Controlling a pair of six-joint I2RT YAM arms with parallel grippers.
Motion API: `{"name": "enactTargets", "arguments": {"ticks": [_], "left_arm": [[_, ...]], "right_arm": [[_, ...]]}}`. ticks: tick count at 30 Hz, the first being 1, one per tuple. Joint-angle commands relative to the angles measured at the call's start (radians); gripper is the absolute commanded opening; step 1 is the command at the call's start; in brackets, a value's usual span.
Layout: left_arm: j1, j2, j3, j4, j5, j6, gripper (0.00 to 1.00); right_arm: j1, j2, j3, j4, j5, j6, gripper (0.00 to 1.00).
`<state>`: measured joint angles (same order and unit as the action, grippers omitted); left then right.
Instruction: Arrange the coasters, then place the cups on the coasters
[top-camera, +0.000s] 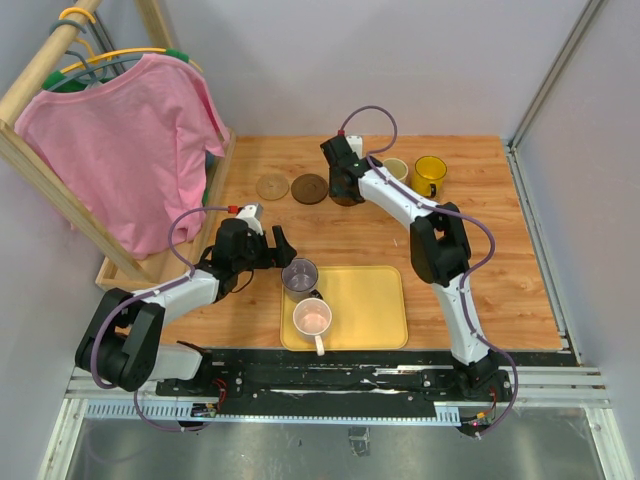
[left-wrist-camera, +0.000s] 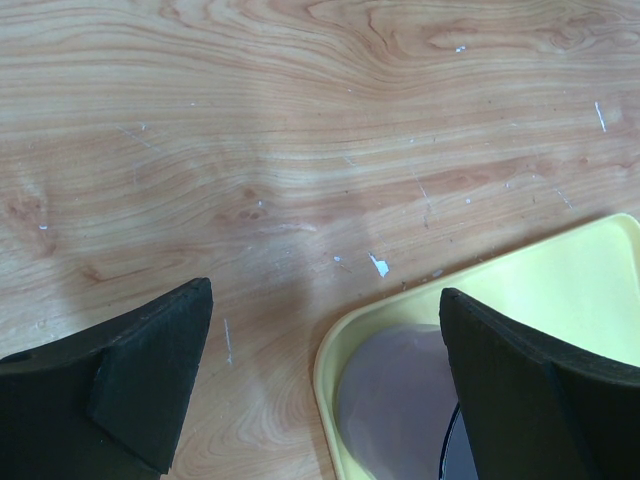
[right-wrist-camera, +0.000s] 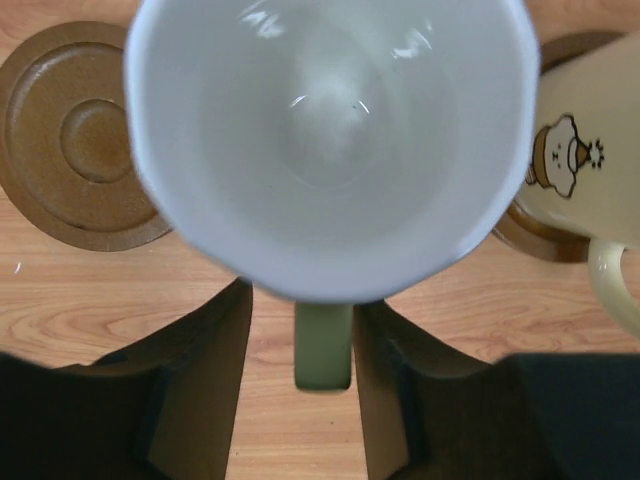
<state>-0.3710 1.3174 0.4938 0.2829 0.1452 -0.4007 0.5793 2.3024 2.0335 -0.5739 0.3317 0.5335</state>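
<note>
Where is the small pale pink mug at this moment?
In the top view, the small pale pink mug stands on the left part of the yellow rectangular tray, immediately on the near side of the grey-purple mug.

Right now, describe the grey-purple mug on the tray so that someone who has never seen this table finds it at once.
Find the yellow tray at the near middle of the wooden table. Two mugs stand along its left edge, and the one you want is the farther of them, at the tray's far left corner. That is the grey-purple mug; its only neighbour there is the pale pink mug.
</note>
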Motion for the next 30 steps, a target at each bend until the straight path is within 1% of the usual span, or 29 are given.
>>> {"name": "enactTargets", "arguments": {"ticks": [1,3,5,8,11,18,20,24,28,30], "left_arm": [[-0.006,0.007,0.005,0.017,0.019,0.007,1.0],[-0.007,0.005,0.003,0.017,0.019,0.006,1.0],[-0.006,0.003,0.003,0.016,0.019,0.006,1.0],[-0.006,-0.002,0.003,0.015,0.02,0.005,1.0],[-0.007,-0.012,0.003,0.011,0.02,0.006,1.0],[-0.006,-0.073,-0.003,-0.01,0.017,0.015,1.0],[-0.006,-0.102,-0.01,-0.017,0.017,0.015,1.0],[-0.006,-0.173,-0.024,-0.053,0.029,0.014,1.0],[-0.01,-0.273,-0.051,-0.104,0.054,-0.01,1.0],[-0.022,-0.316,-0.064,-0.14,0.055,-0.029,1.0]], "right_arm": [[-0.01,-0.044,-0.021,0.067,-0.022,0.009,0.49],[-0.01,-0.056,-0.037,0.072,-0.024,0.008,0.52],[-0.009,-0.073,-0.053,0.08,-0.03,0.007,0.58],[-0.006,-0.105,-0.09,0.1,-0.029,0.003,0.61],[0.0,-0.135,-0.127,0.111,-0.017,-0.001,0.67],[0.023,-0.23,-0.217,0.121,0.01,-0.012,0.8],[0.038,-0.278,-0.249,0.122,0.031,-0.017,0.85],[0.062,-0.402,-0.352,0.144,0.063,-0.024,0.89],[0.073,-0.565,-0.522,0.218,0.069,-0.029,0.9],[0.073,-0.663,-0.625,0.281,0.058,-0.031,0.91]]}}
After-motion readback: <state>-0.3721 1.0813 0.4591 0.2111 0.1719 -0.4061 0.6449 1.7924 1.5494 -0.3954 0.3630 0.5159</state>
